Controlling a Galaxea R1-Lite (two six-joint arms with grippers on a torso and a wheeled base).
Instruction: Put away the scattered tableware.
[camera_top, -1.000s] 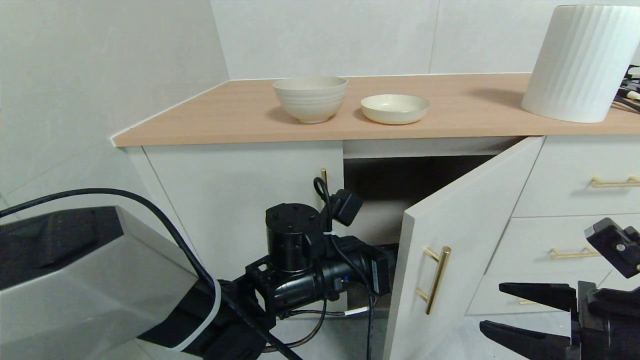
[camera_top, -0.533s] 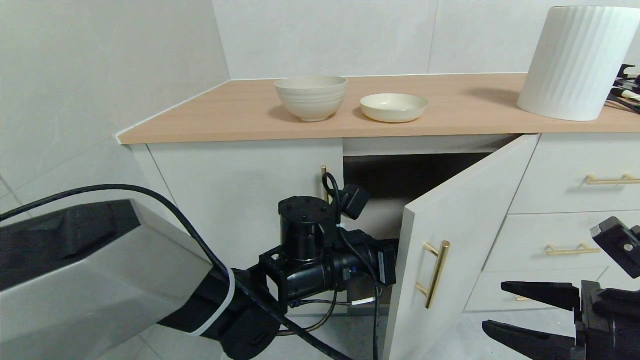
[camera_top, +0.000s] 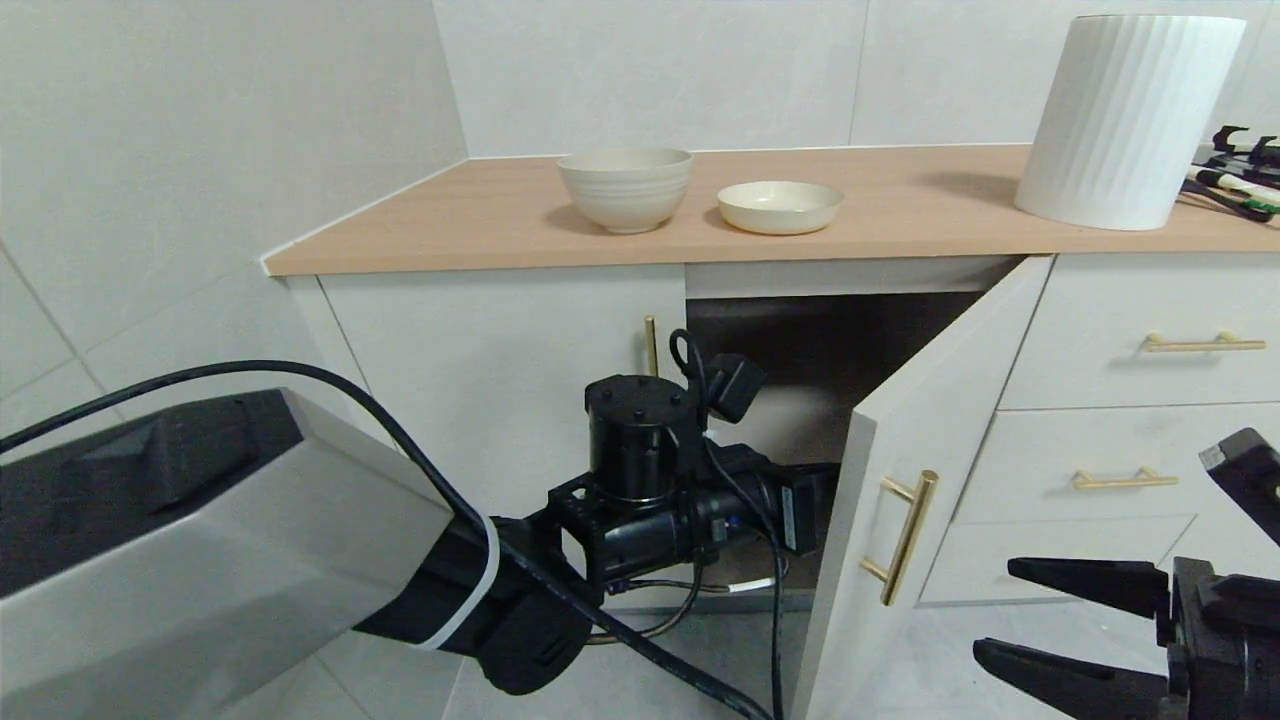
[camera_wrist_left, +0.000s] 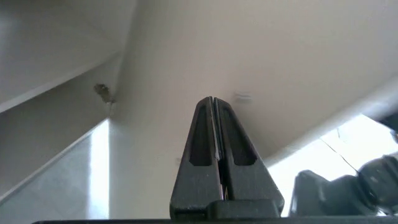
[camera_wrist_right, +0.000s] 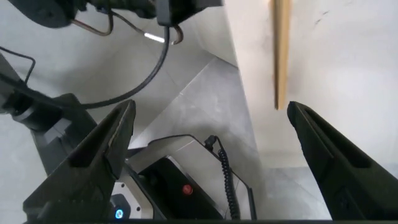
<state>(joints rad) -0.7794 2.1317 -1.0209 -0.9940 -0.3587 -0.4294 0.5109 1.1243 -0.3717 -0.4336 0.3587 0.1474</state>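
On the wooden countertop (camera_top: 480, 225) stand a cream ribbed bowl (camera_top: 625, 188) and, just to its right, a shallow cream dish (camera_top: 780, 206). Below them the right cabinet door (camera_top: 930, 440) is swung open, its gold handle (camera_top: 905, 537) (camera_wrist_right: 282, 50) facing outward. My left arm (camera_top: 650, 500) reaches low into the cabinet opening behind that door. The left gripper (camera_wrist_left: 213, 102) is shut with nothing in it, close to a pale panel. At the lower right, in front of the door, my right gripper (camera_top: 1060, 625) (camera_wrist_right: 211, 155) is open and holds nothing.
A tall white ribbed vase (camera_top: 1125, 120) stands on the countertop at the right, with pens (camera_top: 1230, 182) beyond it. Drawers with gold handles (camera_top: 1200, 343) sit right of the open door. The left cabinet door (camera_top: 480, 380) is closed. A tiled wall bounds the left side.
The head view has shifted. My left arm has moved right and deeper into the cabinet opening, and the door looks swung a little wider. The right gripper has stayed open.
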